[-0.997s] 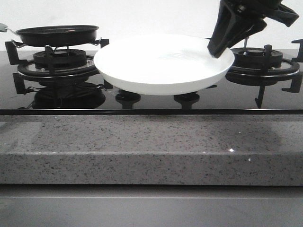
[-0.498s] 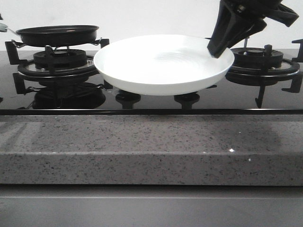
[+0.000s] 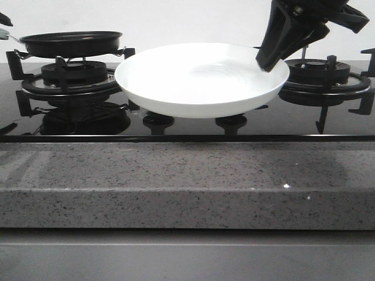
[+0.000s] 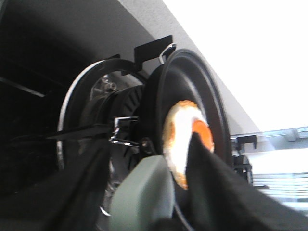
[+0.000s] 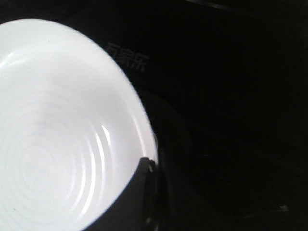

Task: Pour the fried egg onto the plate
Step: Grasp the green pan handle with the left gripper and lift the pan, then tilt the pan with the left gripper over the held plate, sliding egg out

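Black pan (image 4: 192,110) holds the fried egg (image 4: 185,139); white plate (image 3: 202,79) holds nothing.

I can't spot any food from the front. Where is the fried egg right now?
The fried egg lies inside the black pan, which sits over the left burner, to the left of the white plate. Only the left wrist view shows it.

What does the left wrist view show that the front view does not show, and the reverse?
Only the left wrist view shows the fried egg lying in the black pan, with a grey-green handle. Only the front view shows the white plate, held at its rim by the right end effector, and the stone counter. Both show the pan and its burner grate.
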Controlling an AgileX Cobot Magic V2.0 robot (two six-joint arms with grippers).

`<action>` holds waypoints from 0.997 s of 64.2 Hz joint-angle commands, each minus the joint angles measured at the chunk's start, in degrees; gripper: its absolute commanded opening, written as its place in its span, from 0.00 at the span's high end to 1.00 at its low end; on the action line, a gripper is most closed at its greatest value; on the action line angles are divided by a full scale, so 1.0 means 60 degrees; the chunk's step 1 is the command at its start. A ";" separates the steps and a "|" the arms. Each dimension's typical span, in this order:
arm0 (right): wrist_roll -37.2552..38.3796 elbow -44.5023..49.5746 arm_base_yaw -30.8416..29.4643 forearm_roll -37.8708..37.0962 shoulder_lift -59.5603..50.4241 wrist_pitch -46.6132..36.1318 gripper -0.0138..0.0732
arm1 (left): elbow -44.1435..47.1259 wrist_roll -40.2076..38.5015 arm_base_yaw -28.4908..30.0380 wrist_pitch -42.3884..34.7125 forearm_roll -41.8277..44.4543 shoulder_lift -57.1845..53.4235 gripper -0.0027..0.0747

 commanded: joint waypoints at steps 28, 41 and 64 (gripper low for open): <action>-0.0061 -0.0234 -0.0017 0.0300 -0.0449 -0.0315 0.92 | -0.0312 0.0121 -0.0030 0.0901 -0.0929 -0.0546 0.99; -0.0061 -0.0234 -0.0017 0.0300 -0.0449 -0.0315 0.92 | -0.0312 0.0467 -0.0030 0.1680 -0.2056 -0.0722 0.99; -0.0061 -0.0234 -0.0017 0.0300 -0.0449 -0.0315 0.92 | -0.0312 0.0770 -0.0094 0.1816 -0.2337 -0.2180 0.99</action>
